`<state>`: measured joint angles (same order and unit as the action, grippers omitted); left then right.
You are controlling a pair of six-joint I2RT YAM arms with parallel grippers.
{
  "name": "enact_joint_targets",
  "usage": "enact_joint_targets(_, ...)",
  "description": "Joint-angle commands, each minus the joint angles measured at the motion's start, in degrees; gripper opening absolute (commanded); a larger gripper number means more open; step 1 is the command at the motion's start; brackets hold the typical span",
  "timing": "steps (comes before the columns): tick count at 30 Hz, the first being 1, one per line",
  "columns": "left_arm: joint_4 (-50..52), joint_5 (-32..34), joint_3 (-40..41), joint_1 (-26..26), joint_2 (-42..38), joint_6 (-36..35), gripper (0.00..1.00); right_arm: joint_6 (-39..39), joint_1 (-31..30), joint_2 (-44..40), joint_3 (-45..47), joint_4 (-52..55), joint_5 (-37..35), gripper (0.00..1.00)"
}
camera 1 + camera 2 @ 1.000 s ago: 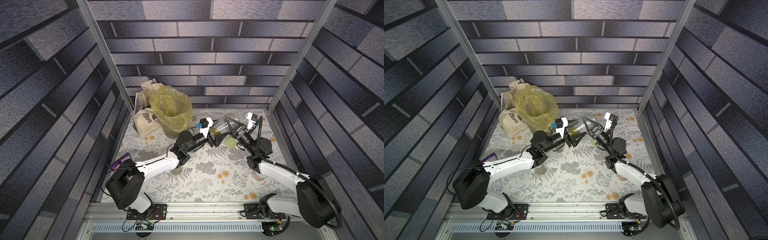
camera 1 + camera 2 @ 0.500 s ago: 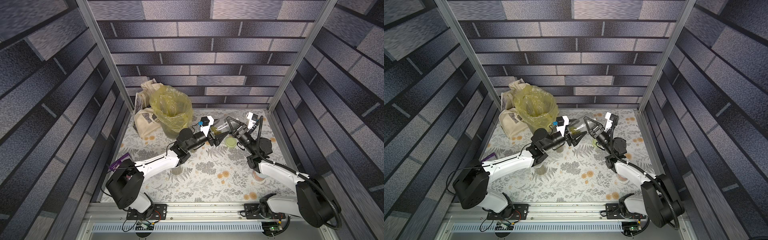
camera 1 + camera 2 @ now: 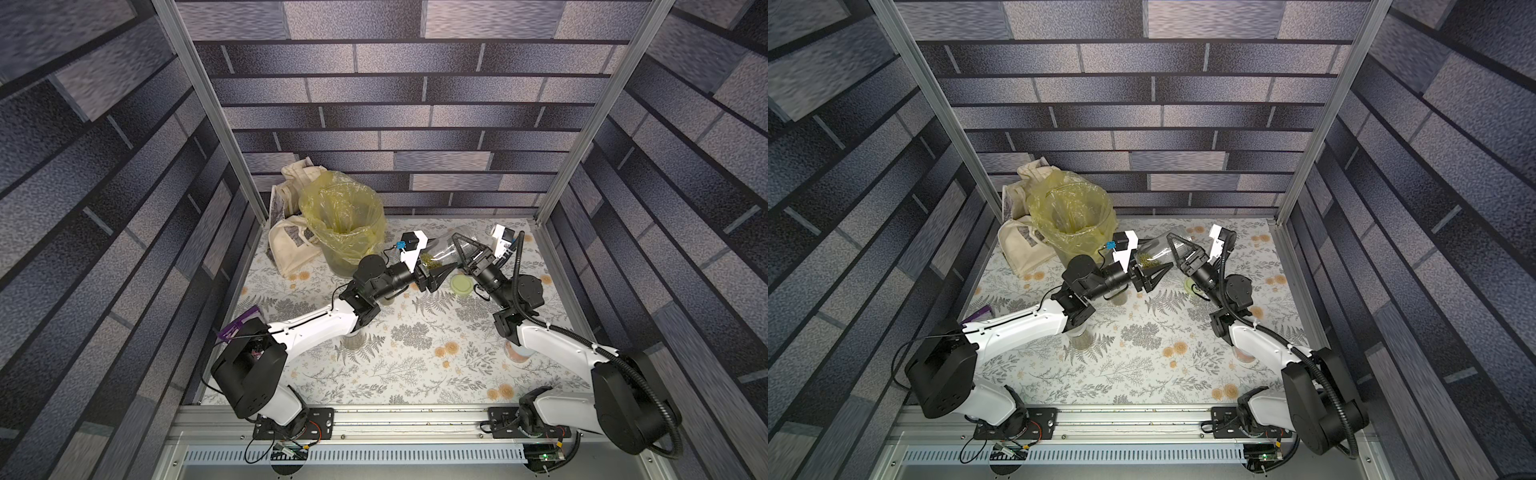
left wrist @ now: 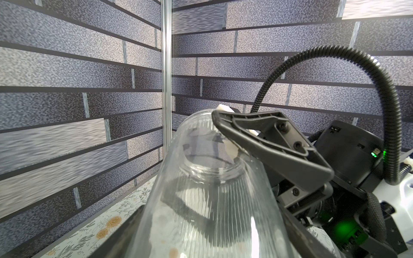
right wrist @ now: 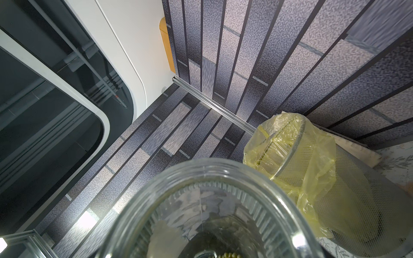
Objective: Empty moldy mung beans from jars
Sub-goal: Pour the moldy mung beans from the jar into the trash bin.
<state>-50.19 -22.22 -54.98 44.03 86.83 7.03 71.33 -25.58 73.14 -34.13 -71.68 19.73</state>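
Note:
Both arms hold one clear ribbed jar (image 3: 445,248) (image 3: 1158,247) lidless in the air, right of the bin. My left gripper (image 3: 432,264) is shut on the end holding the olive mung beans (image 3: 432,260) (image 3: 1147,259). My right gripper (image 3: 459,249) is shut on the other end; its finger (image 4: 268,138) lies across the glass in the left wrist view. In the right wrist view the jar's round rim (image 5: 212,169) fills the foreground, with a few beans (image 5: 228,256). A pale green lid (image 3: 461,286) lies on the table. Two more jars (image 3: 353,338) (image 3: 386,300) stand half hidden under the left arm.
The grey mesh bin with its yellow bag (image 3: 345,216) (image 5: 288,143) stands at the back left, cloth tote bags (image 3: 291,245) beside it. A pinkish can (image 3: 517,351) stands under the right forearm. A purple object (image 3: 239,326) lies at the table's left edge.
The left wrist has crept slightly toward the right arm. Both grips on the jar look the same.

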Motion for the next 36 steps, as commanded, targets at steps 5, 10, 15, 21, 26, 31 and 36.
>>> enact_joint_targets(5, 1.88, 0.17, -2.6, -0.34, -1.05, 2.25, 0.57, -6.11, -1.48, -3.2, -1.93, 1.86, 6.91, 0.62)
enact_joint_targets(10, 1.41, 0.05, -2.83, -0.35, -1.16, 2.38, 0.56, -4.15, -1.39, -0.99, -2.26, -1.13, 7.08, 0.65)
enact_joint_targets(15, 1.85, 0.15, -3.17, -0.4, -1.35, 2.38, 0.55, -2.35, -1.46, 0.92, -2.55, -4.32, 7.54, 0.65)
enact_joint_targets(21, 1.88, 0.4, -3.03, -0.38, -1.9, 2.23, 0.54, -2.46, -1.43, 0.95, -2.96, -3.92, 8.07, 0.94)
enact_joint_targets(26, 2.03, 0.46, -2.85, -0.43, -2.41, 2.03, 0.52, -4.71, -1.46, -0.39, -3.09, -0.82, 7.54, 1.0)
enact_joint_targets(31, 2.58, 1.89, -2.09, -0.35, -3.44, 1.55, 0.52, -5.3, -1.46, -1.22, -2.57, -0.34, 7.13, 1.0)
enact_joint_targets(36, 9.25, 4.05, -1.99, -0.6, -7.12, -1.87, 0.52, -9.67, -1.32, -4.38, -1.99, 4.62, 6.37, 1.0)
